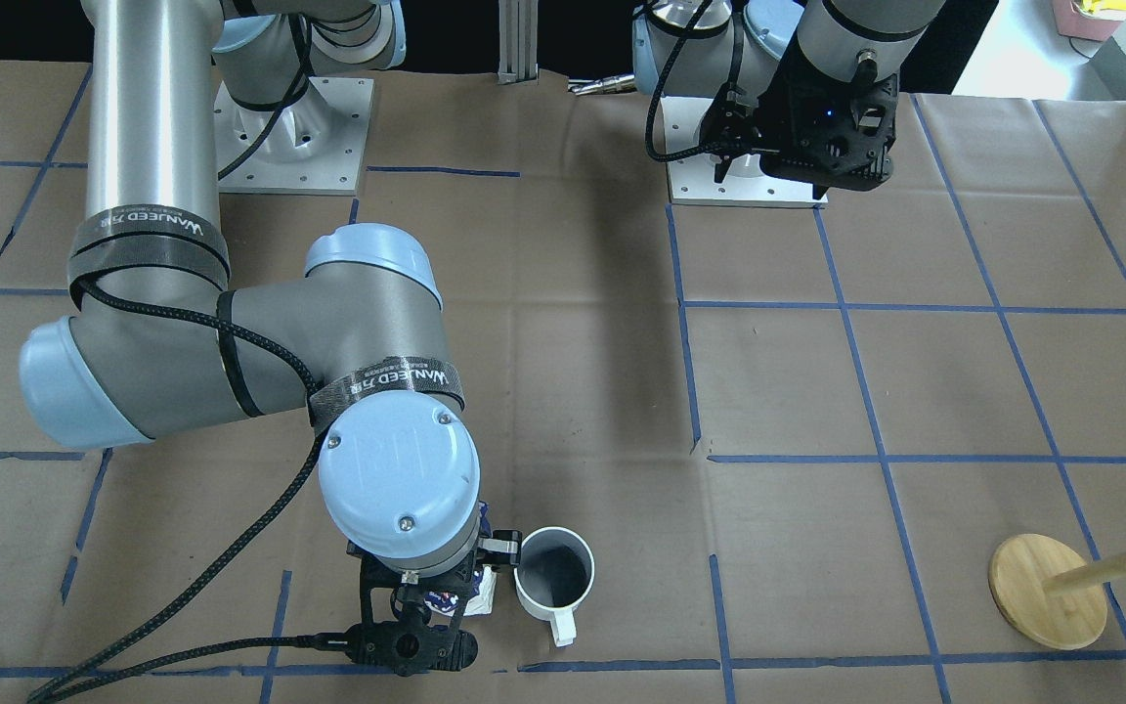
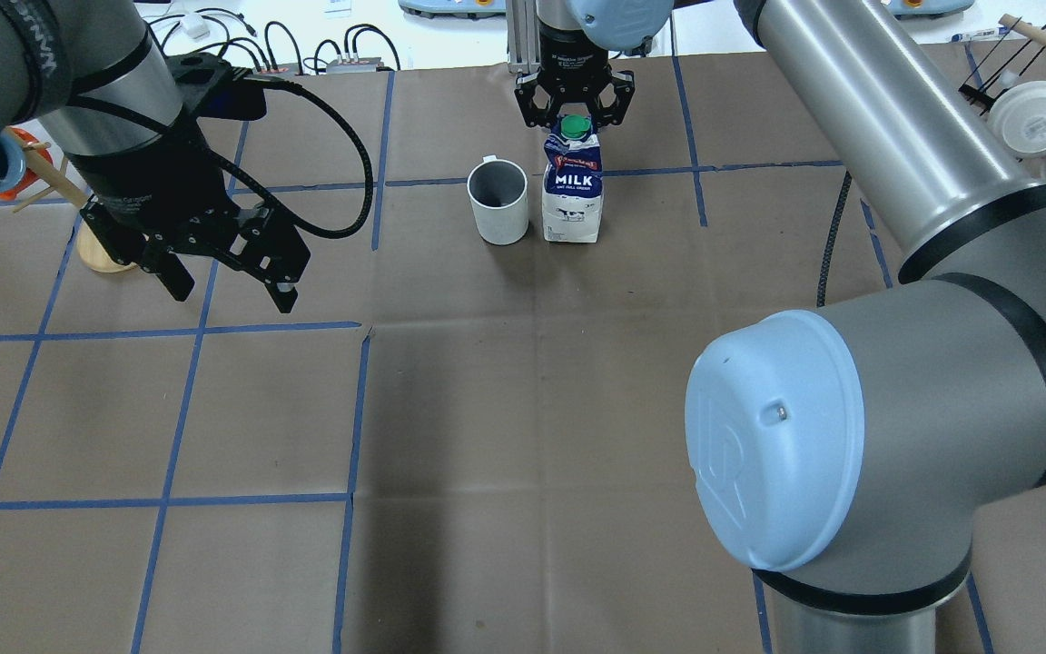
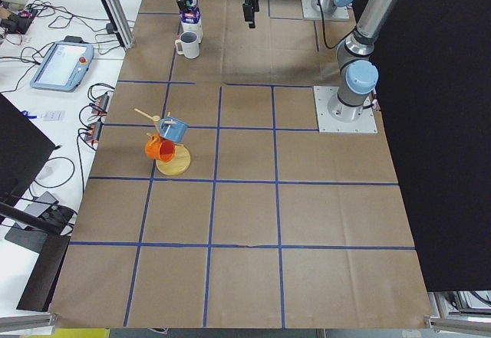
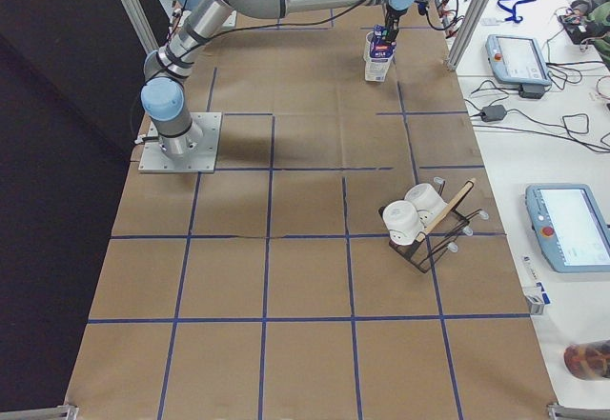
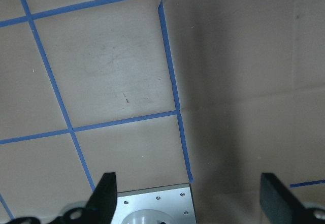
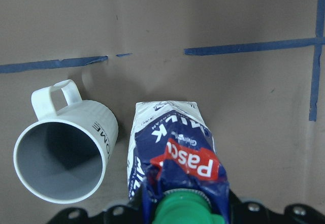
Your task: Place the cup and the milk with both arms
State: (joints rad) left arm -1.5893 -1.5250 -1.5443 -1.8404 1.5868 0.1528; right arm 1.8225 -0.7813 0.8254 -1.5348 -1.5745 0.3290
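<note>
The white cup point(image 2: 498, 202) stands upright on the table at the far middle, with its dark grey inside showing and its handle pointing away from the robot. It also shows in the front view point(image 1: 554, 577). The dark-blue and white milk carton point(image 2: 573, 186) with a green cap stands right beside it. My right gripper point(image 2: 575, 107) is closed on the carton, its fingers gripping either side of the carton's top. In the right wrist view the milk point(image 6: 175, 158) and the cup point(image 6: 63, 155) lie directly below. My left gripper point(image 2: 225, 272) is open and empty, held above bare table to the left.
A wooden mug tree point(image 1: 1047, 592) with a blue and an orange mug stands at the robot's far left. A black rack with white cups point(image 2: 1031, 118) is at the far right. The arms' base plates point(image 1: 294, 137) sit on the robot's side. Blue tape lines mark the brown table cover.
</note>
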